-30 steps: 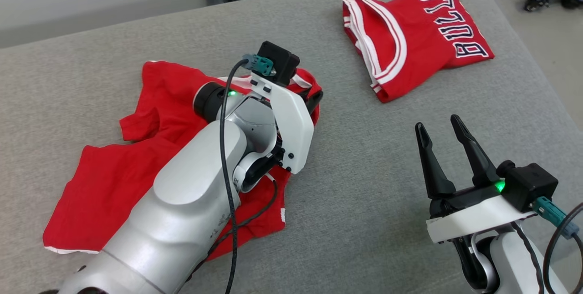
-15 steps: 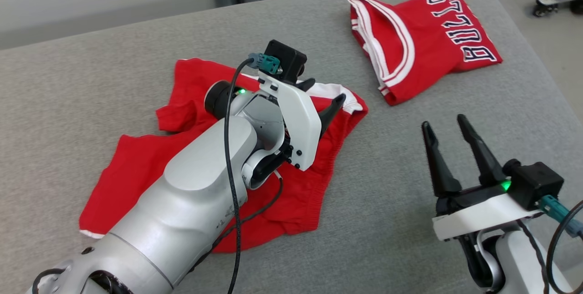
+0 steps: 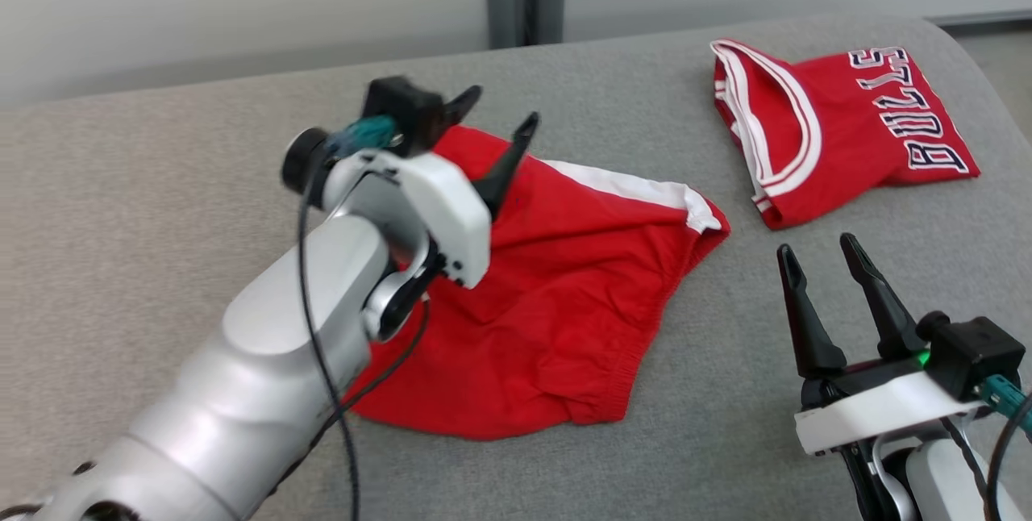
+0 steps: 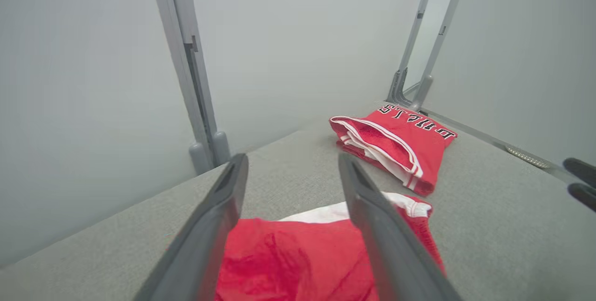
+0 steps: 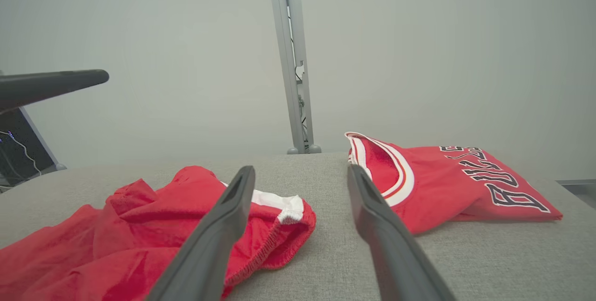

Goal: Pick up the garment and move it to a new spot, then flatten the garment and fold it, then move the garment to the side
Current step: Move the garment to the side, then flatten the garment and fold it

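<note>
Left fingers [image 3: 508, 160] spread, over crumpled red shorts [image 3: 564, 287]

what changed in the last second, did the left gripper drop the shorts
Yes. The left gripper, closed on the crumpled red fabric shorts a second ago, pulled their white-trimmed corner toward the folded red Bulls jersey, then opened and lifted clear. The shorts now lie more spread out on the grey padded surface. The head camera also shifted. The right gripper stayed open and idle, and the jersey kept its place.
</note>
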